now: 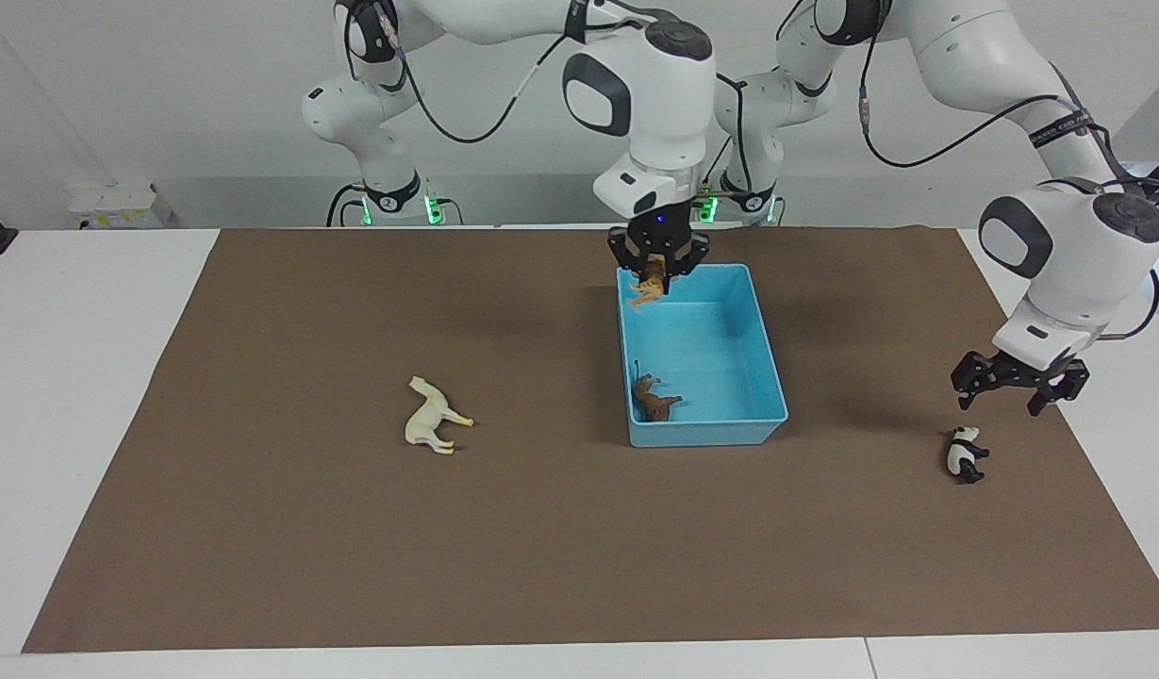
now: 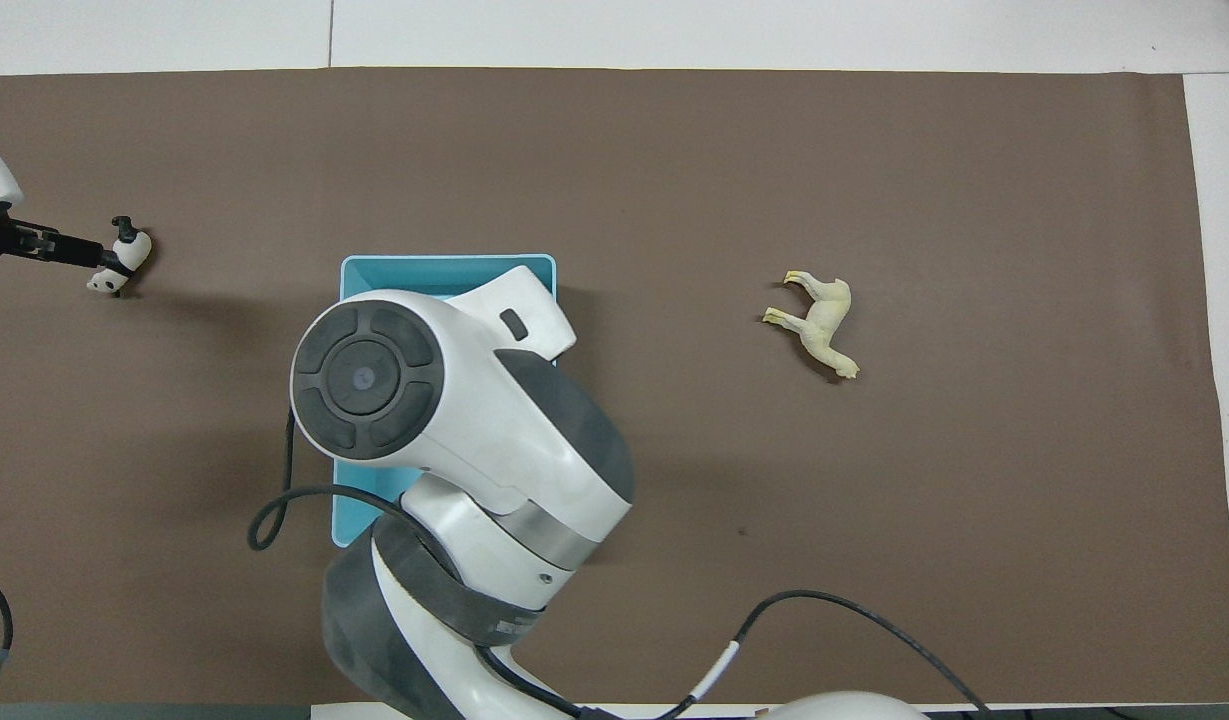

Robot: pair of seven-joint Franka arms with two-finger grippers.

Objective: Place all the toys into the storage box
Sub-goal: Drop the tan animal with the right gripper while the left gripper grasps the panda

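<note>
1. Desk [image 1: 98, 311] is white w/ a brown mat [image 1: 541, 547] over most of it; the panda, horse and the box sit on the mat.
2. Overhead view: right arm's big white-grey body covers most of the storage box [image 2: 374, 275], so only its rim farthest from the robots and a corner nearest them show.
3. Storage box [image 1: 763, 363], light blue, sits toward the left arm's end of the desk's middle, long axis running from near the robots to far from them.
4. Inside it: brown lion [image 1: 654, 400] on its side in the corner farthest from the robots, on the right arm's side, against the wall.
5. Right gripper [image 1: 656, 273] hangs over the box's inside, jaws pointing down and clamped on the orange tiger [image 1: 647, 290], which dangles high above the box; can't tell which way it faces.
6. Left gripper [image 1: 1011, 385] hovers over the mat above the panda [image 1: 964, 455], jaws spread apart, nothing in them. In the overhead view its tip [image 2: 44, 243] overlaps the panda [image 2: 122, 258]; facing view shows a gap.
7. Panda lies toward the left arm's end, well apart from the box, farther from the robots than it.
8. Cream horse [image 1: 432, 417] [image 2: 820, 322] lies on its side toward the right arm's end, well apart from the box, legs pointing toward the box, body axis slanted.
</note>
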